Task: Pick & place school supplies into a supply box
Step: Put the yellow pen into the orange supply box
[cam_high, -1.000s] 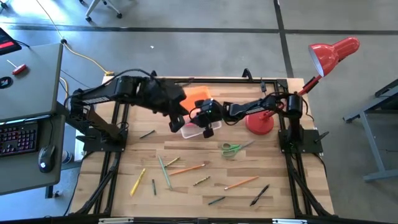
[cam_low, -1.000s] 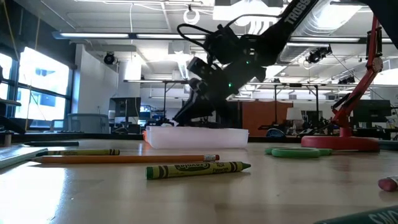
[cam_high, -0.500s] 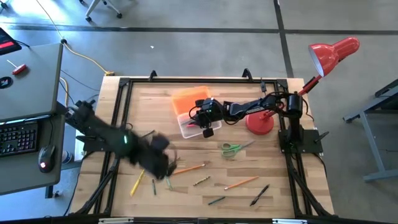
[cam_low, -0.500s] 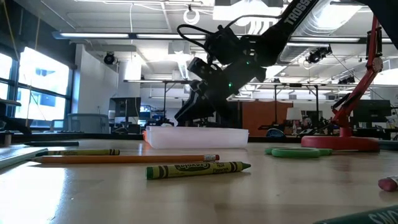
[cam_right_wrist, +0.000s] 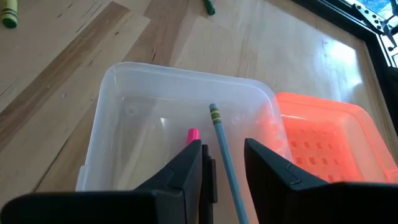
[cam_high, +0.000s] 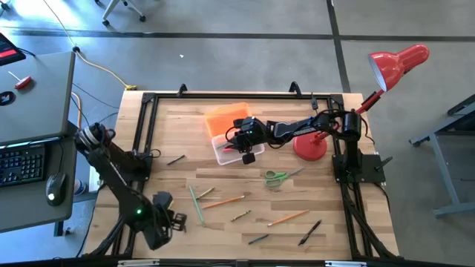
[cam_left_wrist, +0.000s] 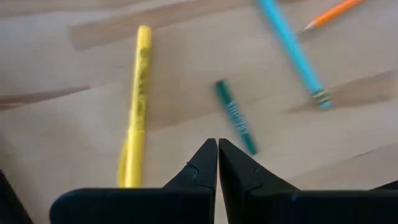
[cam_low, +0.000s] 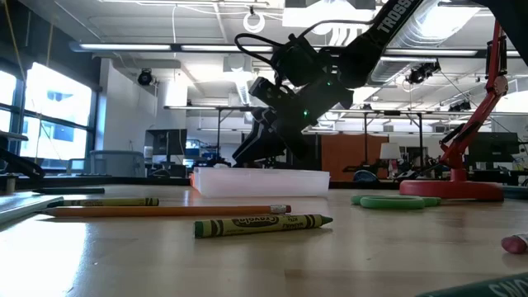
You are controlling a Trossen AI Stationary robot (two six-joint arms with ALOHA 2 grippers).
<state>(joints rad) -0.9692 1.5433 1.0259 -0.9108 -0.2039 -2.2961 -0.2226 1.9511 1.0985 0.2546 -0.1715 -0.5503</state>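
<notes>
In the left wrist view the yellow marker runs behind the left end effector, its lower end hidden; the orange pencil is cut off by the picture's edge, and everything on the counter is blurred. In the right wrist view the blue pencil shows in the open gap of the right end effector, and a pink tip passes behind one of its fingers. In the low view the supply box hides its contents behind frosted walls
</notes>
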